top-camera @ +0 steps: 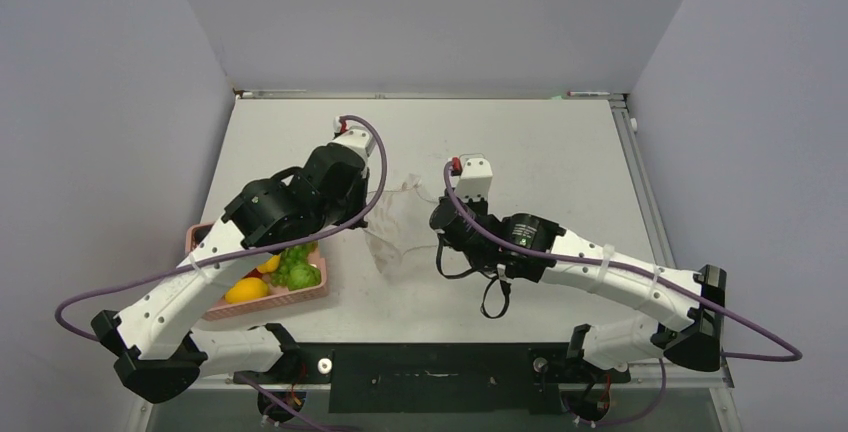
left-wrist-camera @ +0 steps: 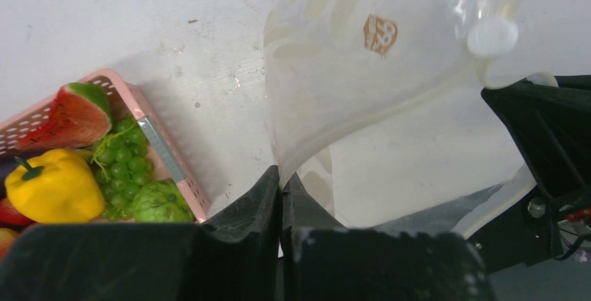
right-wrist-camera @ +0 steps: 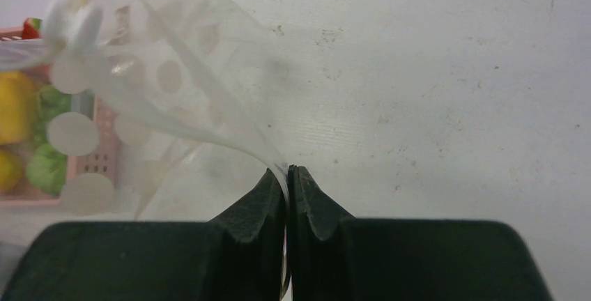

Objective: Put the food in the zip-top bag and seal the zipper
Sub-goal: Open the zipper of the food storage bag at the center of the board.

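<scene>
The clear zip-top bag (top-camera: 396,228) with pale dots hangs between my two grippers above the table. My left gripper (left-wrist-camera: 281,178) is shut on the bag's (left-wrist-camera: 348,71) left edge; it is also in the top view (top-camera: 376,208). My right gripper (right-wrist-camera: 286,173) is shut on the bag's (right-wrist-camera: 160,85) opposite edge; it is also in the top view (top-camera: 436,218). The food lies in the pink basket (left-wrist-camera: 174,168): a watermelon slice (left-wrist-camera: 77,109), a yellow pepper (left-wrist-camera: 49,186), green grapes (left-wrist-camera: 122,161) and a green leafy piece (left-wrist-camera: 160,200). I cannot make out the zipper strip.
The pink basket (top-camera: 318,292) sits at the near left of the table, partly under my left arm, just left of the bag. Grey walls bound the table on the left, back and right. A black bar runs along the near edge (top-camera: 430,362).
</scene>
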Robot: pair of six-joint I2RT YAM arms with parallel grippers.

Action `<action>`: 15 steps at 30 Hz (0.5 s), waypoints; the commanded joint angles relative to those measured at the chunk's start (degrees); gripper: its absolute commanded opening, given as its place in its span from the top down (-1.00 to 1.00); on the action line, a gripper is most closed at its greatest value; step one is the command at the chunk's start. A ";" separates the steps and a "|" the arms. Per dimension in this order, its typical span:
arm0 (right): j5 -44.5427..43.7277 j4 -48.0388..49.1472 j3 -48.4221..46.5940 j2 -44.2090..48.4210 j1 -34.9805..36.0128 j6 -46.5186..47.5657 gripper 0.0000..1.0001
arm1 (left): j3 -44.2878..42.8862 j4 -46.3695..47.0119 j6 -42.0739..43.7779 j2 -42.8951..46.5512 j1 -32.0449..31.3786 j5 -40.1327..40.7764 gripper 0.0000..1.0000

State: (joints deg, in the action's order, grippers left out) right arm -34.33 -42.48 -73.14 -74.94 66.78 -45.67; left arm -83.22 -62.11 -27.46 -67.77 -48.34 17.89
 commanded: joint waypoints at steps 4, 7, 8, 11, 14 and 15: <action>-2.33 -2.29 4.75 3.58 -4.57 -0.32 0.89 | -7.48 -4.35 3.94 1.53 -0.20 7.23 1.00; -2.36 -2.60 6.68 3.93 -5.85 -0.40 0.89 | -8.86 -5.54 4.71 1.60 -0.22 8.70 1.00; -2.38 -2.73 7.17 4.02 -6.08 -0.51 0.89 | -9.23 -5.79 4.89 1.72 -0.18 9.16 1.00; -1.91 -2.22 8.08 4.33 -6.33 -0.65 0.89 | -10.10 -6.22 5.64 1.52 -0.11 9.64 1.00; -0.76 -0.94 7.91 4.42 -6.36 -0.27 0.89 | -10.46 -6.16 6.00 0.68 -0.11 8.88 1.00; -0.18 -0.23 7.62 4.45 -6.32 0.04 0.89 | -10.43 -5.83 6.02 0.48 -0.21 8.38 1.00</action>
State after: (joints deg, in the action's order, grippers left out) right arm -32.25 -38.54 -66.59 -72.10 62.13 -46.87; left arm -90.00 -65.65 -23.64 -67.77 -49.08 20.99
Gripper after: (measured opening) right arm 0.058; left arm 0.003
